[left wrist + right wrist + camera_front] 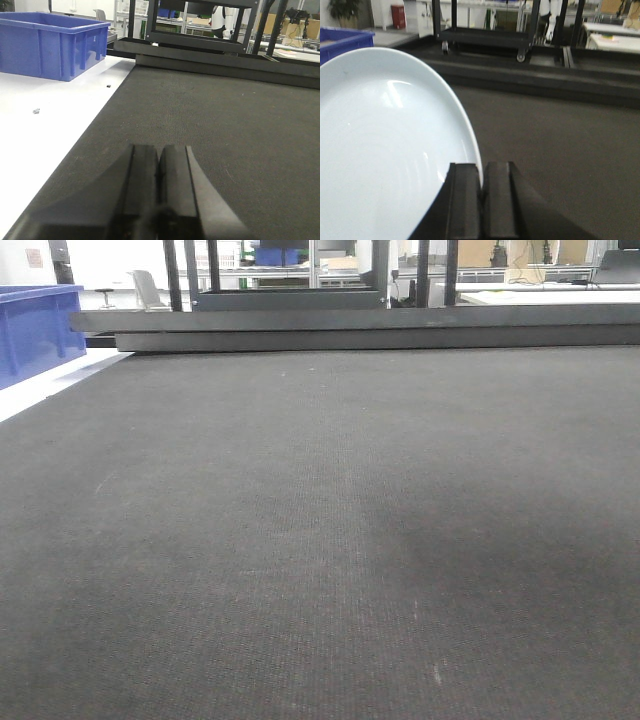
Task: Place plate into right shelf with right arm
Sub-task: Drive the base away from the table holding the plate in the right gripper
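Note:
In the right wrist view the plain white plate (385, 150) fills the left half of the frame, held on edge above the dark mat. My right gripper (481, 167) is shut on the plate's rim, which runs between the two black fingers (465, 200). My left gripper (159, 150) is shut and empty, low over the dark mat near its left edge. The stainless-steel right shelf is out of view. Neither gripper nor the plate shows in the front view.
A dark mat (320, 540) covers the table. A blue plastic bin (50, 45) stands on the white surface at the left; it also shows in the front view (35, 330). A low black ledge (380, 330) bounds the far side. A black wheeled cart (480, 35) stands beyond.

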### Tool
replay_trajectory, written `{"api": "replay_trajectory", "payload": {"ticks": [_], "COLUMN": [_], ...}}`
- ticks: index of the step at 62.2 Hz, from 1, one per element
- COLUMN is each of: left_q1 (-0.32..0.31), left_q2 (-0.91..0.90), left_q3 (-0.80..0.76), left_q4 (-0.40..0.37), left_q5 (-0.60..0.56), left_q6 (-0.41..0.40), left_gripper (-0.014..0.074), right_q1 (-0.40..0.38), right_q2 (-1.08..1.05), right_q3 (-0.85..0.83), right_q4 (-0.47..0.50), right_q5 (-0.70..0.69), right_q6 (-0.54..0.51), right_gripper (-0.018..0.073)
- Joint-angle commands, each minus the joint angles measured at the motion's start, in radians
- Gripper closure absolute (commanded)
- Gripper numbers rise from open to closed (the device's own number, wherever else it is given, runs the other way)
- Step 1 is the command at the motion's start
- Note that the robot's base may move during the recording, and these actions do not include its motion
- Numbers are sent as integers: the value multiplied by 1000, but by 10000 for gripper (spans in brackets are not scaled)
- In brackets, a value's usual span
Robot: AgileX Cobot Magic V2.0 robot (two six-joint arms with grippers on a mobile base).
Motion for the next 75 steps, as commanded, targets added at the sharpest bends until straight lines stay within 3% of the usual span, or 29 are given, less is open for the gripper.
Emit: {"api": "replay_trajectory", "payload": {"ticks": [1, 75], "left_q1": [0, 0], "left_q2": [-11, -11], "left_q3": [5, 5], "left_q4": [0, 0], "left_q5": [-88, -88], "left_q6": [-6, -6], "left_gripper": [643, 643], "right_q1": [-4, -3], "right_q2": [-7, -8], "right_q3": [-29, -29], "right_q4": [-20, -20], "right_q5": [-80, -82], "right_q6": [-9, -9], "right_gripper": [505, 505]}}
